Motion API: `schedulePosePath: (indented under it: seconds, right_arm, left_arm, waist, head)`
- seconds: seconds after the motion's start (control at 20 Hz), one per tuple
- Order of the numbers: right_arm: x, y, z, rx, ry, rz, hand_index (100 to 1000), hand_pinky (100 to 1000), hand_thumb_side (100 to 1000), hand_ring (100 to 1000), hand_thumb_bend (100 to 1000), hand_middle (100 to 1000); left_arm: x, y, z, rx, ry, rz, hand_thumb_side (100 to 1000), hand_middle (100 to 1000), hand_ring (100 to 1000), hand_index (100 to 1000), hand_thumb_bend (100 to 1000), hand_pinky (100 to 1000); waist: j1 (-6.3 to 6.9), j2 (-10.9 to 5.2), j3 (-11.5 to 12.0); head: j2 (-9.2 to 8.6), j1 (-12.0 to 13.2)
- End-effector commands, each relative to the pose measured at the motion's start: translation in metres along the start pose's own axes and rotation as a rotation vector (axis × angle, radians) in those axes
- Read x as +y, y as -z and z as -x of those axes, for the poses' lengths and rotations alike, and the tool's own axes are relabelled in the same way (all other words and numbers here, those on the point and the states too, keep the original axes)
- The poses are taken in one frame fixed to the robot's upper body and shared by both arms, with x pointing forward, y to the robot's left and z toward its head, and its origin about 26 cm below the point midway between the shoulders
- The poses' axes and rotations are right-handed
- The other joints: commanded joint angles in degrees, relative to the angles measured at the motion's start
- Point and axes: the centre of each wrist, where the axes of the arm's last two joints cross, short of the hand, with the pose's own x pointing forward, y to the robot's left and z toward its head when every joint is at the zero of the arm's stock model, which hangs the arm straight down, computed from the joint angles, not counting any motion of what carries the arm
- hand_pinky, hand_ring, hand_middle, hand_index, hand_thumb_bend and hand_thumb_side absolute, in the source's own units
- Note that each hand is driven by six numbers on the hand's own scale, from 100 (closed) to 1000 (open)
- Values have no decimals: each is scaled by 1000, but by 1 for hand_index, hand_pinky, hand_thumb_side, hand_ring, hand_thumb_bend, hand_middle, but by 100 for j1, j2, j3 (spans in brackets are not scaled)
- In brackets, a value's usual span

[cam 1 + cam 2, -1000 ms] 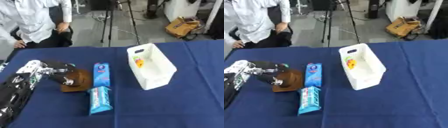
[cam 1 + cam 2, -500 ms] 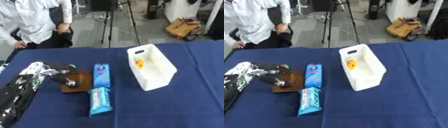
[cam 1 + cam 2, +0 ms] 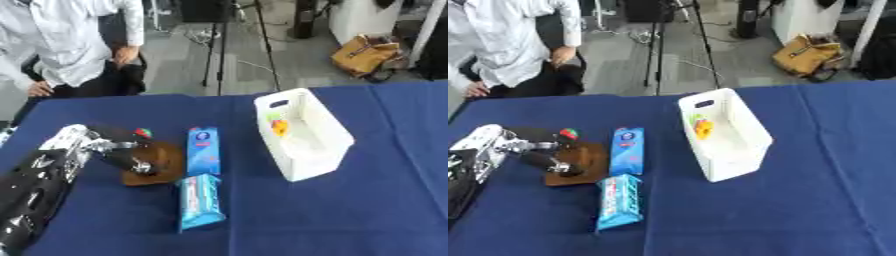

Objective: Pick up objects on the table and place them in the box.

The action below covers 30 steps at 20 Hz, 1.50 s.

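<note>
White box (image 3: 308, 145) with yellow and green items (image 3: 278, 124) inside

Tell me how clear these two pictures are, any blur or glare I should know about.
Left eye view: soft overall, print on the blue carton unreadable; bright glints on the left hand. Right eye view: similarly soft; the white box looks bright, its small orange and green contents indistinct.

We see our left hand (image 3: 118, 150) open above a brown object (image 3: 157, 164), the white box (image 3: 302, 132) at three o'clock.
</note>
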Motion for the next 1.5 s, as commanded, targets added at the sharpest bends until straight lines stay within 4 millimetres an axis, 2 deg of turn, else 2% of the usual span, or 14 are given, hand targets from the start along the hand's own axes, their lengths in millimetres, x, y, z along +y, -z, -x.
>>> schedulePosePath:
  seconds: [0.05,0.2,0.35,0.6,0.8,0.85,0.9,0.95,1.1,1.15,1.25,1.3,1.35,1.5]
  right_arm:
    - [-2,9,0,-17,-1,21,696,795,837,807,100,786]
    - [-3,9,0,-13,-4,22,696,794,836,807,100,786]
    - [-3,9,0,-12,-7,23,696,795,835,807,100,784]
    - [-3,9,1,-11,-11,22,694,795,835,807,100,783]
    - [-3,9,1,-8,-13,24,689,795,833,807,100,781]
    - [-3,9,1,-8,-13,24,686,796,833,806,100,780]
    - [-3,9,1,-9,-13,24,686,796,833,806,100,780]
    - [-3,10,0,-8,-12,26,684,796,831,806,100,778]
    - [-3,10,0,-7,-12,28,683,796,830,806,100,777]
    - [-3,11,0,-6,-13,29,681,795,829,805,100,776]
    - [-3,11,1,-5,-14,32,678,795,827,804,100,774]
    - [-3,11,1,-5,-14,32,678,795,827,804,100,774]
    - [-3,11,1,-4,-14,33,676,795,830,804,100,774]
    - [-4,12,1,-2,-17,37,673,795,829,804,100,773]
  left_arm:
    - [7,-4,4,7,-2,6,1000,975,918,1000,453,1000]
    - [8,-3,3,1,-6,18,1000,966,907,1000,450,1000]
    - [6,-2,2,-3,-16,25,1000,956,886,1000,436,928]
    - [5,-1,1,-4,-22,17,1000,947,881,1000,422,916]
    - [6,0,-1,-5,-18,7,981,914,848,1000,391,864]
    - [6,0,-1,-5,-17,3,949,891,807,1000,372,797]
    - [7,0,-1,-4,-15,0,949,891,807,1000,372,797]
    - [7,1,-2,-5,-12,-2,892,867,753,1000,377,718]
    - [8,2,-3,-6,-5,4,874,860,737,1000,390,700]
    - [7,2,-3,-7,-5,14,908,883,773,1000,449,741]
    - [5,3,-4,-9,-3,44,905,881,768,1000,462,730]
    - [5,4,-4,-9,-2,54,905,881,768,1000,462,730]
    - [5,4,-4,-10,-1,59,855,878,752,1000,459,669]
    - [6,5,-5,-12,0,63,838,872,743,1000,438,659]
  waist:
    - [-31,-62,-6]
    - [-26,-64,-5]
    - [-25,-63,-10]
    - [-25,-56,-13]
    - [-28,-50,-13]
    - [-28,-51,-11]
    - [-27,-51,-10]
    - [-23,-52,-5]
    - [-17,-54,0]
    - [-16,-53,-2]
    - [-14,-51,-10]
    - [-13,-51,-11]
    - [-12,-50,-14]
    - [-11,-48,-28]
  head:
    - [-38,29]
    - [-32,33]
    - [-46,35]
    - [-40,45]
    - [-41,47]
    - [-39,50]
    - [-38,51]
    - [-36,53]
    - [-30,57]
    - [-28,56]
    - [-21,58]
    - [-20,59]
    - [-19,60]
    - [-25,64]
